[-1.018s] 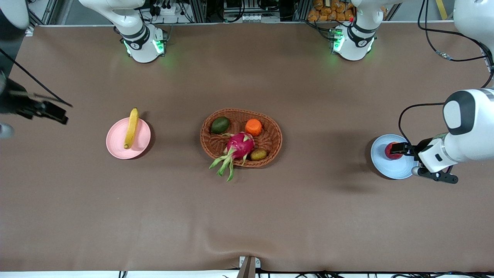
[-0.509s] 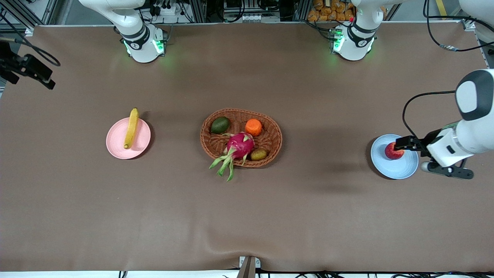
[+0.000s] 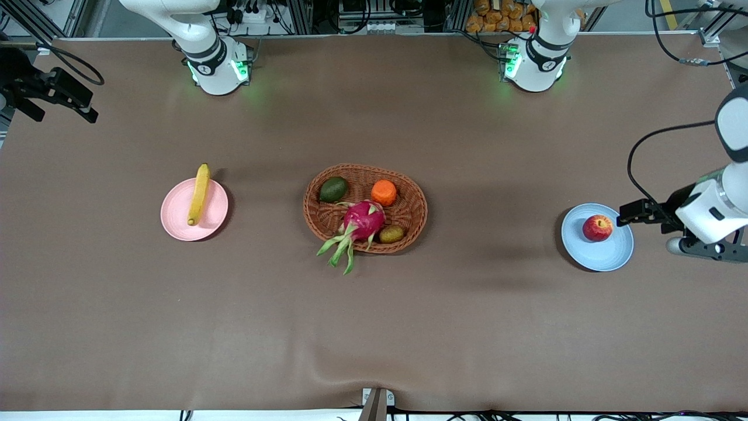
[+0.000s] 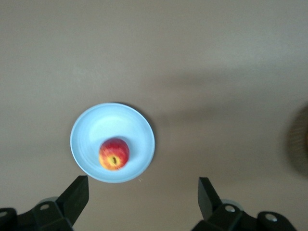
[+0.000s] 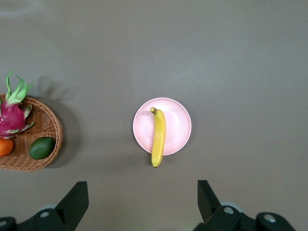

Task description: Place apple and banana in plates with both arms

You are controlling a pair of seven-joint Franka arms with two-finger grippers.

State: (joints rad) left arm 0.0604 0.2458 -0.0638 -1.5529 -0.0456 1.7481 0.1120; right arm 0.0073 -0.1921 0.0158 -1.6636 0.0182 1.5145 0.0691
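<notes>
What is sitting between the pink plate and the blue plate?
The wicker basket of fruit sits between the pink plate and the blue plate, with bare brown table on each side, as the front view shows.

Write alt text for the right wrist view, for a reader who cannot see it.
A long yellow banana lies across a round pale pink plate on the brown table, one end overhanging the rim. An oval brown wicker basket of fruit sits beside the plate, and the open right gripper hangs above, holding nothing.
</notes>
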